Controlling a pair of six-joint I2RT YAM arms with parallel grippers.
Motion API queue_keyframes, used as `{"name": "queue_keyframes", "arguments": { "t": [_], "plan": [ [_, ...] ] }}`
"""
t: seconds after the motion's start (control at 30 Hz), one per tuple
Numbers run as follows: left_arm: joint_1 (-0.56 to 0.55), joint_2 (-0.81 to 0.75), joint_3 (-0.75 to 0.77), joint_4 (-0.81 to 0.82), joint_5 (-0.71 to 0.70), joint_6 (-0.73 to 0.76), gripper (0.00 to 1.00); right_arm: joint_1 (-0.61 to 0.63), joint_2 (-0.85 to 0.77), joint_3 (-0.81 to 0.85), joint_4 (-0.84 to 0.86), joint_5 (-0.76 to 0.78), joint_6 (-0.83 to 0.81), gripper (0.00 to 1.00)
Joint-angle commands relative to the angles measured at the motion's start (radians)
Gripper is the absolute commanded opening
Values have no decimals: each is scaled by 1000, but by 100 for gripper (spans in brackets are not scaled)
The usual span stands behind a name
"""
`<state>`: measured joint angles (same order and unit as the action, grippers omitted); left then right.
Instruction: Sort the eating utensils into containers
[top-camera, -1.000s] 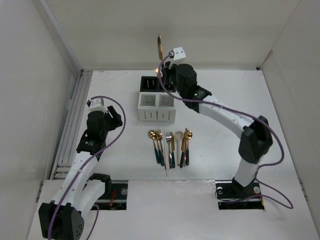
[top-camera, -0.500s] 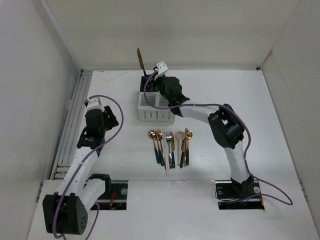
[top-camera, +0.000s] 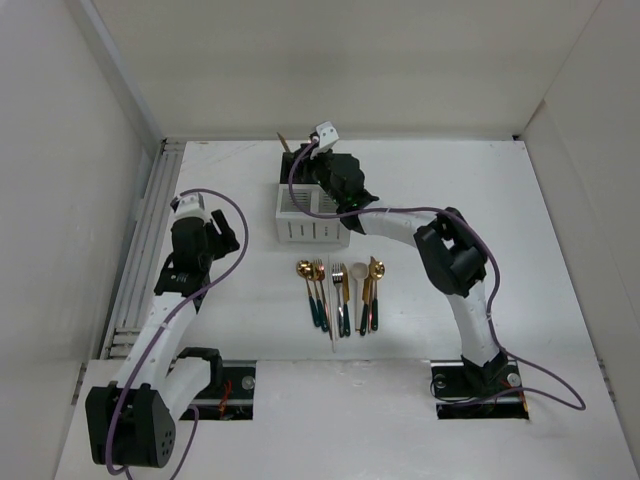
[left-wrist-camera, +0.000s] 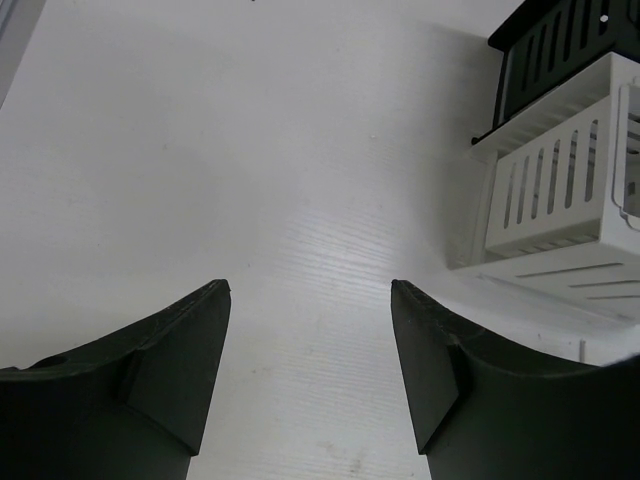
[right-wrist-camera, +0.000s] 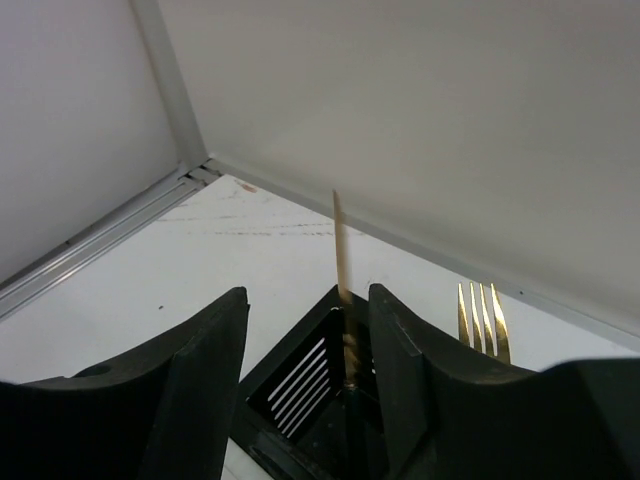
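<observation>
The right gripper (right-wrist-camera: 308, 295) hung at the upper centre of the overhead view, directly above the black container (right-wrist-camera: 297, 392). Its fingers (right-wrist-camera: 190, 400) were spread, and a slim gold utensil (right-wrist-camera: 340, 250) stood upright between them, closer to the right finger but clear of both, so the gripper had let go. The utensil's dark lower part reached down into the black container and its gold end rose above the fingertips. To its right in the wrist view, the tines of a gold fork (right-wrist-camera: 478, 322) stood up from behind the right finger; which compartment held it could not be told.

The white container (top-camera: 312, 228) sat just in front of the black one and seemed to touch it. Below it, at the centre of the overhead view, the remaining utensils (top-camera: 340, 292) lay in a tight row on the table (top-camera: 560, 220), heads pointing toward the containers, with a cream spoon (top-camera: 355, 272) among the gold ones.

The left gripper (left-wrist-camera: 310, 290) was at the left of the overhead view, well apart from the row. Its fingers were spread wide over bare table with nothing between them, and both containers showed at the right edge of its wrist view
</observation>
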<state>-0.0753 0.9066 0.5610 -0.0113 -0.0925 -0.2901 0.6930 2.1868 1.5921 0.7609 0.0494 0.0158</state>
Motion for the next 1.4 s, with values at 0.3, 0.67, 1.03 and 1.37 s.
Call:
{"name": "queue_keyframes", "arguments": {
  "t": [0.3, 0.67, 1.03, 1.37],
  "plan": [
    [6, -15, 57, 66, 261, 129, 59, -4, -264, -124, 19, 26, 4, 73],
    [6, -52, -33, 148, 283, 66, 59, 71, -803, -417, -1108, 263, 406, 68],
    [-15, 3, -87, 278, 390, 55, 66, 171, -910, -751, -1299, 173, 699, 38],
    [-50, 25, -107, 269, 379, 42, 70, 181, -1035, -939, -1212, 113, 756, 34]
  ]
}}
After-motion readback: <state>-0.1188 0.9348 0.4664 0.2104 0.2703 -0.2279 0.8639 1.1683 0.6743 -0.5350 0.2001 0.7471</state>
